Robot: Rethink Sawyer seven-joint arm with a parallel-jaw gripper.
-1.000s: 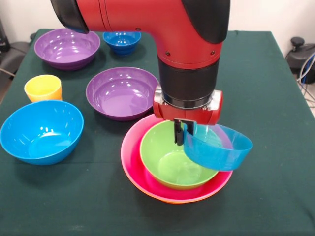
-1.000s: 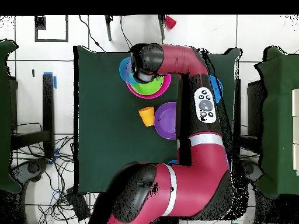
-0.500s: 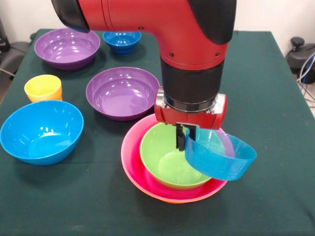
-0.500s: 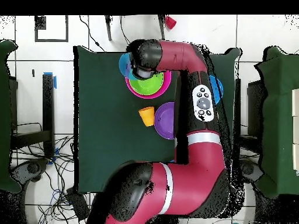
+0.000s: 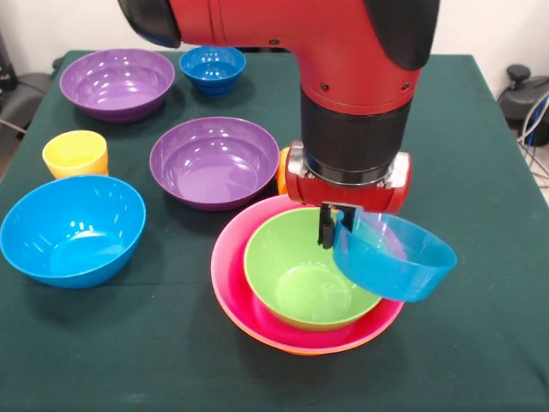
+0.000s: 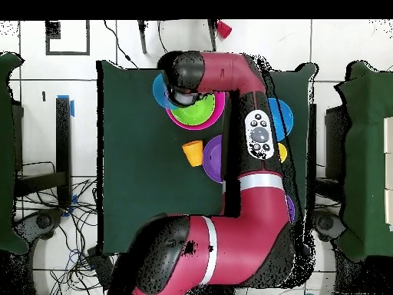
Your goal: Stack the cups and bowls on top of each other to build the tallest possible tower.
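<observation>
Where the green table [image 5: 480,154] meets the left edge of the front view, a light blue bowl [image 5: 71,228] sits nearest the camera, with a yellow cup [image 5: 75,154] just behind it and a purple bowl [image 5: 117,82] farther back. A small dark blue bowl [image 5: 212,69] stands beside that purple one, partly under my arm. A second purple bowl [image 5: 214,161] lies toward the centre, and a sliver of an orange cup [image 5: 281,169] shows between it and my wrist housing. In front of these stands the tower [image 5: 257,292]: a green bowl [image 5: 304,279] nested in a large pink bowl [image 5: 232,266], with an orange rim [image 5: 296,348] visible beneath the pink one. My gripper [image 5: 328,227] hangs over the tower's right side, its fingers pinched closed on the left rim of a teal bowl [image 5: 395,257]. That bowl is held tilted in the air, overlapping the right edges of the green and pink bowls; I cannot tell whether it touches them. In the overhead view the teal bowl [image 6: 160,91] projects beyond the tower [image 6: 193,114] at the table's far end.
</observation>
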